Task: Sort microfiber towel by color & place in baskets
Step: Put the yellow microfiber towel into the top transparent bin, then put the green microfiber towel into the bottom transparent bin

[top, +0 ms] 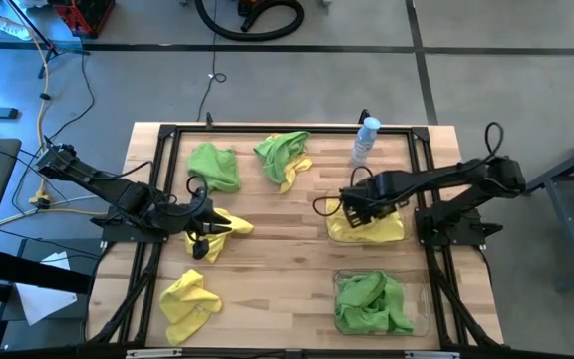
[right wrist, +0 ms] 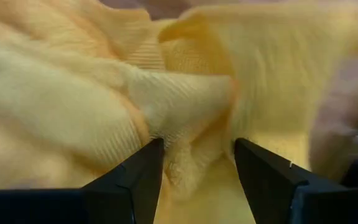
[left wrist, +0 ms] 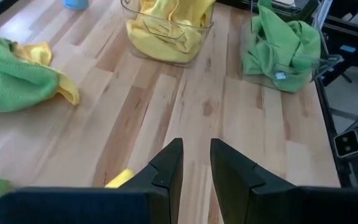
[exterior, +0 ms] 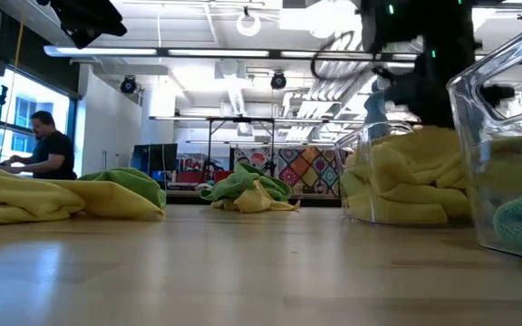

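Right claw (right wrist: 194,165), half open in the yellow basket (top: 365,231), grips nothing; rising, its fingers could snag the yellow towel (right wrist: 104,93) out.

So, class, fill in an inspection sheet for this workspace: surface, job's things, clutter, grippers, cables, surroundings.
Surface: wooden table inside a black frame.
Job's things: yellow towels fill one basket; green towels fill the other basket; loose green towel, mixed green-yellow pile, yellow towel.
Clutter: clear bottle, blue cap.
Grippers: right gripper, jaws open over yellow towels in the basket; left gripper over a yellow towel.
Cables: cables on the floor.
Surroundings: seated person beyond the table.
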